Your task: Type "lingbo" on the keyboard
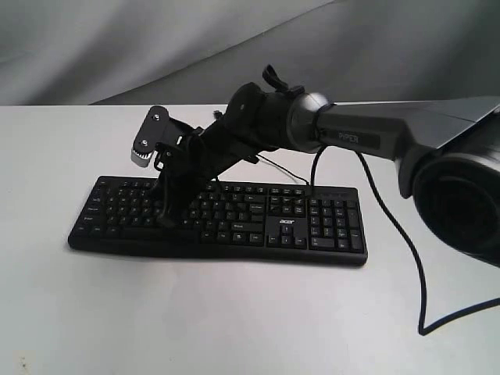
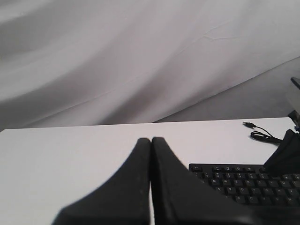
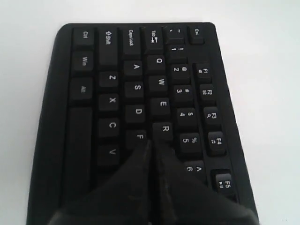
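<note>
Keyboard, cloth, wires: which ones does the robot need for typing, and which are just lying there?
For the job:
- keyboard
- right gripper, jaws shut, tip down at the keys

Just lying about:
- grey cloth behind the table
- thick black cable looping beside the keyboard
- left gripper, jaws shut, waiting off the keyboard's end

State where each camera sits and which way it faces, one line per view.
Exterior: off the arms, facing the long black keyboard on the white table; the right arm reaches in.
Left wrist: on the left arm, looking past the left fingers, shut, towards grey cloth.
Right wrist: looks down past the right fingers, shut, at letter keys.
Shared: all three show the keyboard.
</note>
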Controlling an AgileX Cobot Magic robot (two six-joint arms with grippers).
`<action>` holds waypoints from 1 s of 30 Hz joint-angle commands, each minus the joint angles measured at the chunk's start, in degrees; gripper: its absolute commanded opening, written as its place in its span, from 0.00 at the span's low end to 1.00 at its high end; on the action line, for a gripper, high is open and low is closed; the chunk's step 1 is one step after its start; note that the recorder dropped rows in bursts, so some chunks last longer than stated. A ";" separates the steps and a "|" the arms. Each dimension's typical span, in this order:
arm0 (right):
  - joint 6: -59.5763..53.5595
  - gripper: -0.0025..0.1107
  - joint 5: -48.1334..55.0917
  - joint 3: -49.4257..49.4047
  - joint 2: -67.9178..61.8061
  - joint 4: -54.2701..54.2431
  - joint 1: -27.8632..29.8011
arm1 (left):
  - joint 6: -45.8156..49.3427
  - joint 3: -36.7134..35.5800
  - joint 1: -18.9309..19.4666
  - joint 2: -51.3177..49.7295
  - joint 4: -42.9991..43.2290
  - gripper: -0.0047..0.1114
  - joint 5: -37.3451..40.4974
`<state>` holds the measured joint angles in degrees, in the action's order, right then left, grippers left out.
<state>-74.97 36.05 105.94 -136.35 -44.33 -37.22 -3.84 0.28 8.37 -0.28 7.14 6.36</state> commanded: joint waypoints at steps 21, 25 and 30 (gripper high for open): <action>9.39 0.02 6.88 9.15 -5.84 5.81 -0.49 | -0.12 -0.28 -0.38 0.28 0.01 0.04 -0.50; 9.02 0.02 6.88 9.15 -6.52 6.30 -0.49 | -0.12 -0.28 -0.38 0.28 0.01 0.04 -0.50; 9.02 0.02 7.06 9.52 -6.52 6.32 -0.49 | -0.12 -0.28 -0.38 0.28 0.01 0.04 -0.50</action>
<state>-65.76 42.65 115.00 -143.11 -38.40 -37.67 -3.84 0.28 8.37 -0.28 7.14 6.36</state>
